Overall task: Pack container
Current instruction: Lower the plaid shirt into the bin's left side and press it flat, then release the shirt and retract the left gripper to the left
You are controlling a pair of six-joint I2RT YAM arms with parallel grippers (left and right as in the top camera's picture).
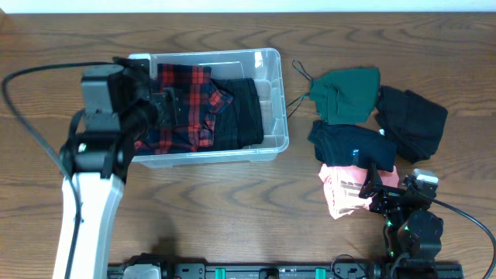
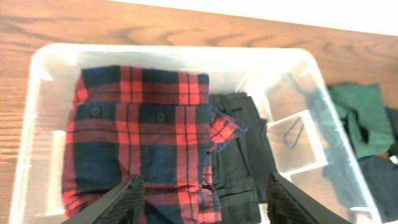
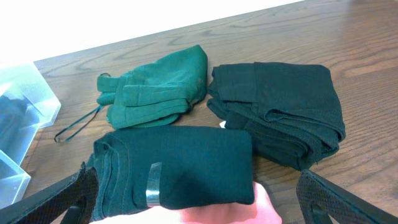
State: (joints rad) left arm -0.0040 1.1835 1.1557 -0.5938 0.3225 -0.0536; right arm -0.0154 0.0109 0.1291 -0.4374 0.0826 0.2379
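Container (image 1: 271, 58): clear bin on the wooden surface (image 1: 232, 209), left of centre, long side running left to right. Open at the top.

Inside it: a red-and-dark plaid shirt (image 1: 182, 108), folded, filled the left part. A folded black garment (image 1: 242, 112) lay just beside it on the right, and the shirt's edge overlapped it. The right end of the bin floor was bare. A pale rectangular patch (image 2: 298, 146) showed there in the left wrist view.

Left pincer (image 2: 205, 202): above the bin's interior, over the plaid shirt. Fingers (image 2: 127, 199) stood apart with nothing between them. They were not in contact with the cloth.

Outside the bin, to the right: a green garment (image 1: 349, 93) with a thin dark cord (image 1: 298, 74) trailing toward the container. Just beside it on the right lay a black folded piece (image 1: 411, 116). A dark folded garment (image 1: 349, 143) lay nearer the front edge, resting partly on a pink one (image 1: 345, 190).

Right pincer (image 3: 205, 211): low over the dark folded garment and the pink one. Fingers (image 3: 68, 199) were spread wide to either side, gripping nothing.
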